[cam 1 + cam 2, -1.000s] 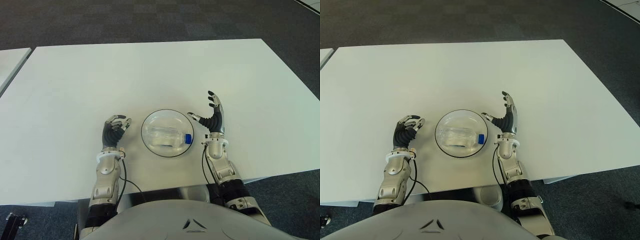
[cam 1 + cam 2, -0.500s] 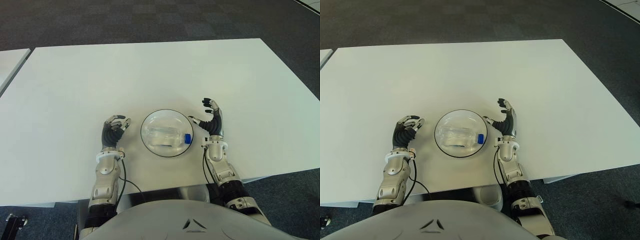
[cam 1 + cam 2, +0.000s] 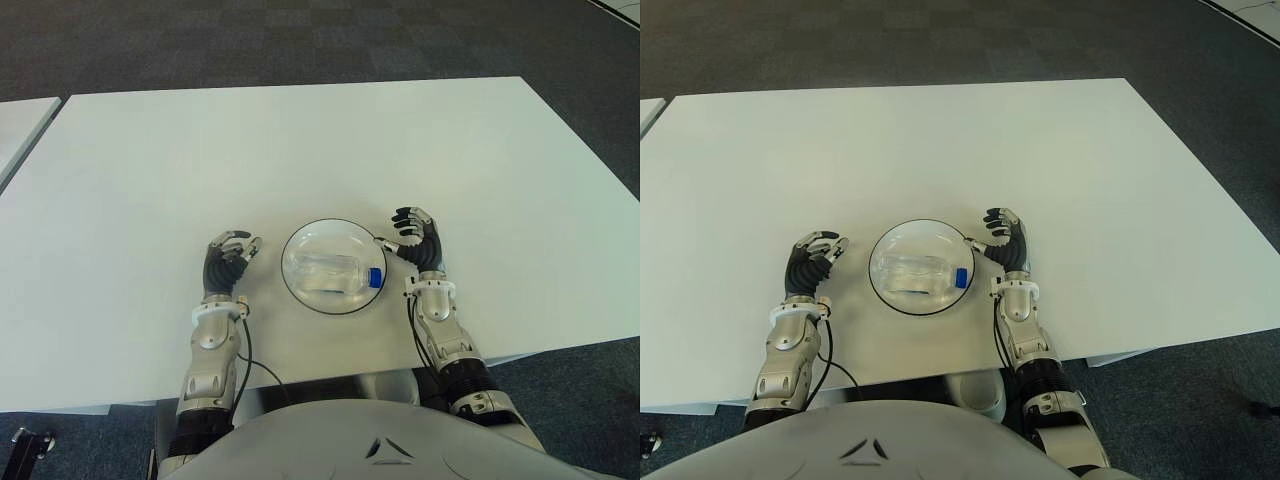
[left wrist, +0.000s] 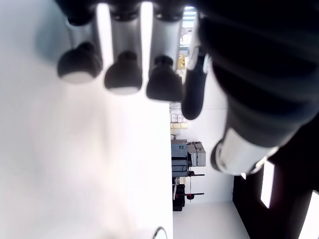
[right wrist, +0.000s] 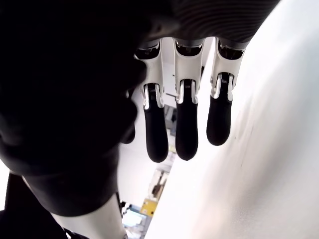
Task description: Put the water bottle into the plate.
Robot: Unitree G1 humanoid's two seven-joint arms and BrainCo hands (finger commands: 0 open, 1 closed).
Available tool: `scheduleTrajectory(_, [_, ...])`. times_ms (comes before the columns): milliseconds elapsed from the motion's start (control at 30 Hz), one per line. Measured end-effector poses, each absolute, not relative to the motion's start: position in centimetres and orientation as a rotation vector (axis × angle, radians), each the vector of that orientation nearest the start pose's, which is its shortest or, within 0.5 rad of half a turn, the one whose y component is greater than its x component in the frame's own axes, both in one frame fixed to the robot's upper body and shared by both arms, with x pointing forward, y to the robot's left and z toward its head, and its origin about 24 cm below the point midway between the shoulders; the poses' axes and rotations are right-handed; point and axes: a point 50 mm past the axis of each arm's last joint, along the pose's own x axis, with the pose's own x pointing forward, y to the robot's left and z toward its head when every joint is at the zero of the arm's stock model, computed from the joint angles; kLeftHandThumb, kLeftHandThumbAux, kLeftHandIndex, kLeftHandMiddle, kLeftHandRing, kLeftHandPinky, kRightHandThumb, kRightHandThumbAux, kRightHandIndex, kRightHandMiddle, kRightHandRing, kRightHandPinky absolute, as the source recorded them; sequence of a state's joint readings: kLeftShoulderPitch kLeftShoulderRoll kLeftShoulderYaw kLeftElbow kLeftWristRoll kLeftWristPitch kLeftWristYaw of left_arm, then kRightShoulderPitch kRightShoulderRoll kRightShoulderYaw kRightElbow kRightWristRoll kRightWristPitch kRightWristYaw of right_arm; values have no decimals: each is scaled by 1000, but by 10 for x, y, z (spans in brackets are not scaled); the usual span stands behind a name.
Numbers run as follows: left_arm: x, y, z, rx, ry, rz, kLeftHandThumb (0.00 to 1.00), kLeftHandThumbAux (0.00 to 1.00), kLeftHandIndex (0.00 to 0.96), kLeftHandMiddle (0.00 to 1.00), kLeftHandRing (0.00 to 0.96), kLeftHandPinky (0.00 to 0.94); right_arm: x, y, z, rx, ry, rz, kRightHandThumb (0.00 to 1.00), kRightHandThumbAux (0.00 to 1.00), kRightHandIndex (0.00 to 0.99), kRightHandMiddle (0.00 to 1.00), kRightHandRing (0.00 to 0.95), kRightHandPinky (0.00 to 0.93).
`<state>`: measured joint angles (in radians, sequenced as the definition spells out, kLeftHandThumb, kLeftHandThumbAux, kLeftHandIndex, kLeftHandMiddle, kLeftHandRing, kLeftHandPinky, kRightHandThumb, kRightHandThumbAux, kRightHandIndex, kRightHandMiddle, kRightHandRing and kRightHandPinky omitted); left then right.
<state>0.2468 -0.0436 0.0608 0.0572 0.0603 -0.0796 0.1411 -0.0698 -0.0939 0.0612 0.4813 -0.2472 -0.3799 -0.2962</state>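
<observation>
The clear water bottle [image 3: 335, 273] with a blue cap [image 3: 375, 277] lies on its side inside the glass plate [image 3: 300, 235], cap pointing right. My right hand [image 3: 412, 235] shows on the white table just right of the plate, apart from the bottle. Its fingers [image 5: 184, 127] are curled with nothing in them, and the thumb points at the plate rim. My left hand [image 3: 230, 255] shows just left of the plate, fingers [image 4: 122, 74] curled and holding nothing.
The white table [image 3: 300, 140] stretches wide and bare beyond the plate; its front edge runs close behind my wrists. A second table's corner [image 3: 20, 120] shows at the far left. Dark carpet surrounds both.
My right hand's fingers went from spread and raised to curled, and the hand sank lower beside the plate. Bottle, plate and left hand stayed where they were.
</observation>
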Motion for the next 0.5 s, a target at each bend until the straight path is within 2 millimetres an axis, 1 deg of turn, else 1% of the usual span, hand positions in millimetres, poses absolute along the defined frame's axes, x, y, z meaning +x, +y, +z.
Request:
scheduleTrajectory(33, [192,177,-17,41,217,263,702,721,438,851,863,864,251,-161,-12,-324,-7,-121,698,781,400,468,458,462])
scheduleTrajectory(133, [192,178,-17,45,216,262,702,721,438,851,861,856,251,-160,-14,-315,15,-114,707,749,413,477,471,478])
scheduleTrajectory(233, [192,178,-17,48,216,262,703,721,438,844,853,847,251,-160,-14,-312,21,-113,707,737,419,483,488,505])
scheduleTrajectory(500, [192,179,-17,49,214,262,702,721,437,834,845,843,252,-159,-13,-308,26,-97,706,732,423,486,507,532])
